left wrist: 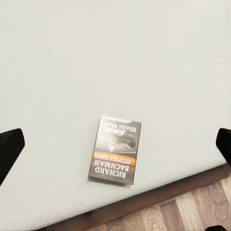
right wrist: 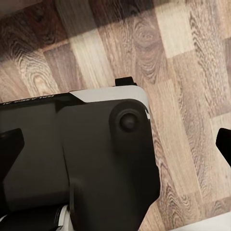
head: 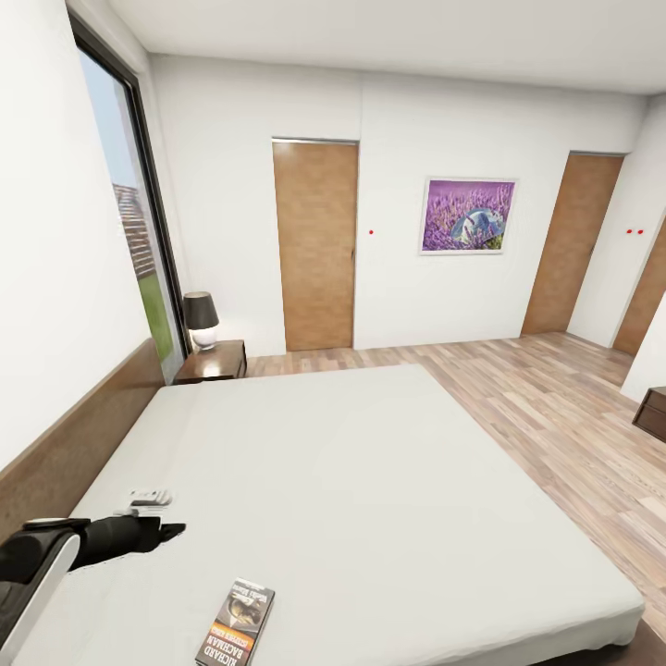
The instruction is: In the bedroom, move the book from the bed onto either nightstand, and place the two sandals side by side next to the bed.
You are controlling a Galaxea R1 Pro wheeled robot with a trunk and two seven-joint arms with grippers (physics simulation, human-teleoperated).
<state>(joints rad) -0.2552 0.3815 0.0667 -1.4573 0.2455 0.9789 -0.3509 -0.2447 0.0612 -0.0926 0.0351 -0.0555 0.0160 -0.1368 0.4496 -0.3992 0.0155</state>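
The book (head: 237, 622) lies flat on the pale mattress of the bed (head: 370, 462), close to the near edge, its cover with white lettering facing up. My left gripper (head: 166, 532) hovers over the mattress to the left of the book and a little farther in, not touching it. In the left wrist view the book (left wrist: 115, 149) lies between the wide-apart black fingertips (left wrist: 9, 147), well below them; the gripper is open and empty. My right gripper (right wrist: 116, 144) is open over my own dark base and the plank floor. A nightstand (head: 215, 361) stands at the bed's far left corner. The sandals are out of view.
A black-shaded lamp (head: 201, 319) sits on the nightstand. The brown headboard (head: 83, 435) runs along the left wall under a tall window (head: 139, 213). Brown doors (head: 316, 245) and a lavender picture (head: 467, 215) are on the far wall. Another dark cabinet (head: 652, 412) is at the right edge.
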